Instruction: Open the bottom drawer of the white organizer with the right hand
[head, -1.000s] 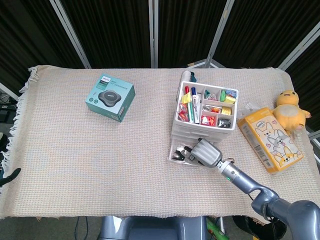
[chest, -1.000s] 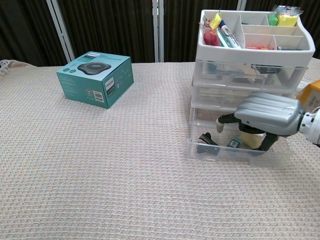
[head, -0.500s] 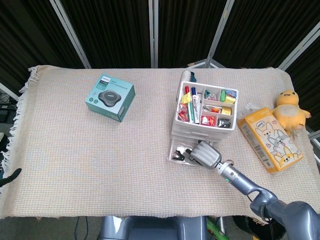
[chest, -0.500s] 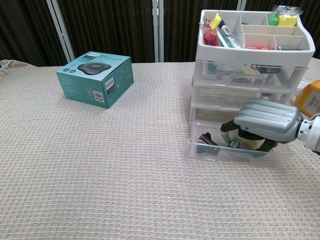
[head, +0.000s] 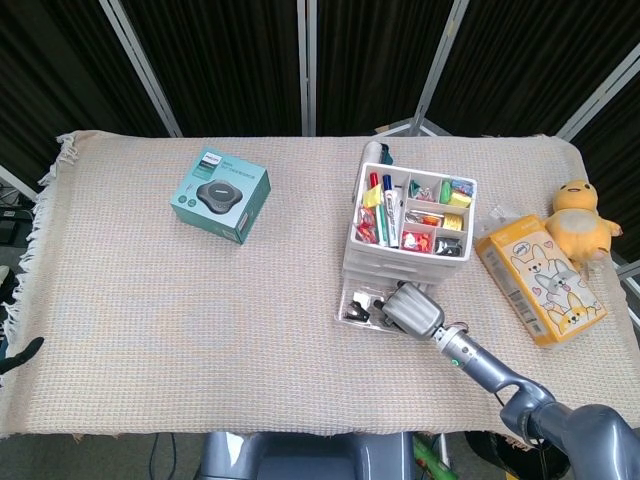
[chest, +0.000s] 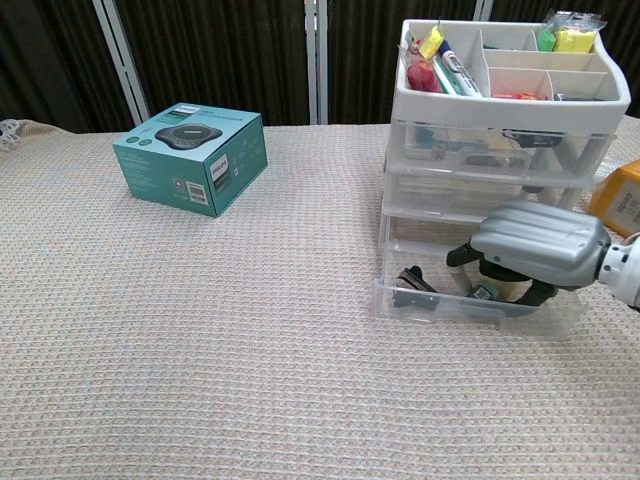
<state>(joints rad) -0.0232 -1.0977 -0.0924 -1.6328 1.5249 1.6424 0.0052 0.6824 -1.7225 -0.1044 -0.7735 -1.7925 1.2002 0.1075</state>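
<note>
Right hand (chest: 537, 250) sits over the bottom drawer (chest: 470, 300) of the white organizer (chest: 500, 130), fingers curled down inside its front wall, closing among the small items; nothing is held. Drawer stands partly out toward the robot on the woven cloth, small dark clips visible inside. Judged: thin clear plastic, light, stiff but brittle, slick; organizer itself could slide. Best hold is the centre of the front lip, pulling straight. Left hand just visible at the left edge of the head view

White organizer (chest: 505, 95), teal box (chest: 190, 155)
</note>
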